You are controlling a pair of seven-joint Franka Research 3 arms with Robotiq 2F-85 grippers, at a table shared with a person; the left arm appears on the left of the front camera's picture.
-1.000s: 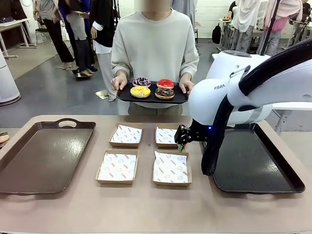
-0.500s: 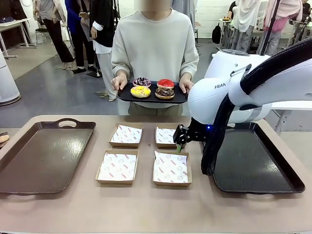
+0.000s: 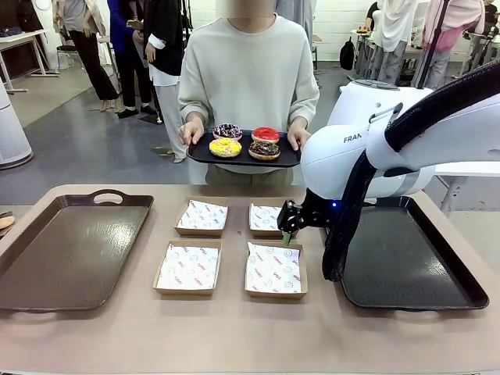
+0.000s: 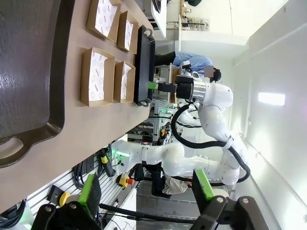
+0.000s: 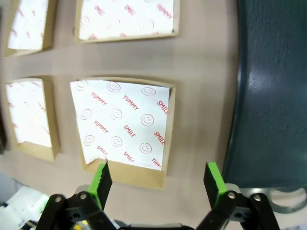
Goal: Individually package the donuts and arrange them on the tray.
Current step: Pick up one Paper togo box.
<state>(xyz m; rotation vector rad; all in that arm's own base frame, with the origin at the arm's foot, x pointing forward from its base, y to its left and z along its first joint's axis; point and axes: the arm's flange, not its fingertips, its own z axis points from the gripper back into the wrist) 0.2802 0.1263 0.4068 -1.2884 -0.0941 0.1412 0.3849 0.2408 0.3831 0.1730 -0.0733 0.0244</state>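
Status: right gripper (image 5: 157,168) fully open, nothing held. It hangs over the table (image 3: 234,336), green pads (image 5: 101,178) aimed down at a cardboard box (image 5: 122,122) in the column just beside the dark tray (image 3: 406,273); no contact. Front view puts this gripper above the gap between the two right-hand boxes. Left gripper (image 4: 146,189) also fully open and empty, well apart from boxes and trays, looking sideways along the table past the brown tray (image 4: 29,67).

Four boxes in a two-by-two grid mid-table, between brown tray and dark tray, each lined with white paper printed in red: far left box (image 3: 202,216), far right box (image 3: 267,219), near left box (image 3: 188,268), near right box (image 3: 273,269).

Donuts (image 3: 225,147) all on a black serving tray (image 3: 205,156) that a person holds in both hands (image 3: 191,131) past the table's far edge, off its surface. Back row: striped donut (image 3: 227,130), red donut (image 3: 266,133). Front row: yellow donut (image 3: 225,147), chocolate sprinkled donut (image 3: 264,148).
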